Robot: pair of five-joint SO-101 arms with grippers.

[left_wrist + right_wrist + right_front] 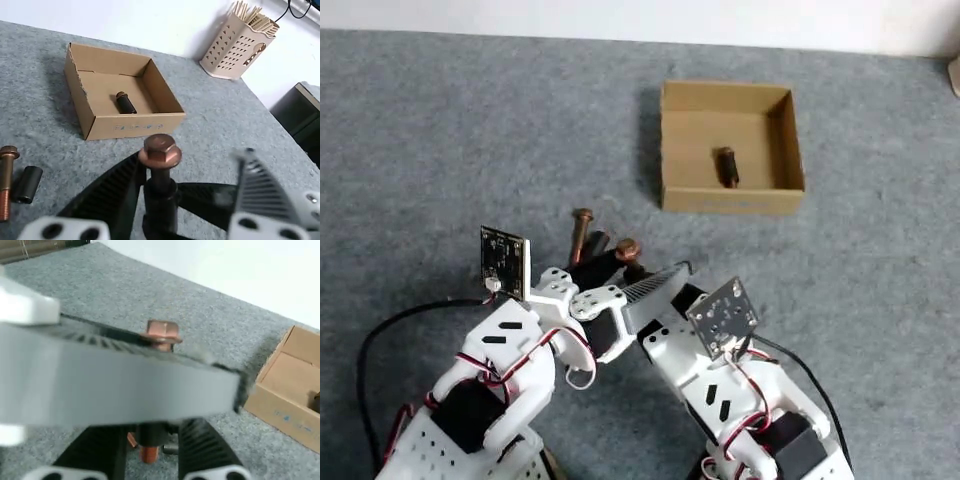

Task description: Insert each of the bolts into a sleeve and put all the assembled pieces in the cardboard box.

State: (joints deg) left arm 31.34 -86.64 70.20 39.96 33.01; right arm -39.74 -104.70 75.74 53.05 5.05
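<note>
Grey carpet (pixel 440 150) covers the table. Cardboard box (pixel 730 200) sits far, right of centre, open side up, with 1 assembled piece (pixel 727 167) lying inside near the middle of its floor.

Both arms meet at near centre. Copper-headed bolt (pixel 159 150) stands upright, shank down inside the black sleeve (pixel 160 200), hex head clear above the sleeve rim. From the right wrist the threaded tip pokes out below.

Right gripper (pixel 150 437): 2 black fingers (pixel 200 450) narrow, pressed on the black sleeve from both sides, carrying it.

Left gripper (pixel 195 170): spread wide. Its black finger (pixel 117 192) is just beside the sleeve, contact can't be confirmed. Its grey finger (pixel 255 182) is well apart on the other side. That grey finger crosses close in front of the right wrist camera and hides the bolt shank there.

On the carpet just left of the held pair: 1 loose bolt (pixel 580 232) lying flat, head pointing far, and 1 loose sleeve (pixel 597 243) on its side just beside it.

Far right, past the box: beige perforated holder (pixel 240 45) with wooden sticks in it.
</note>
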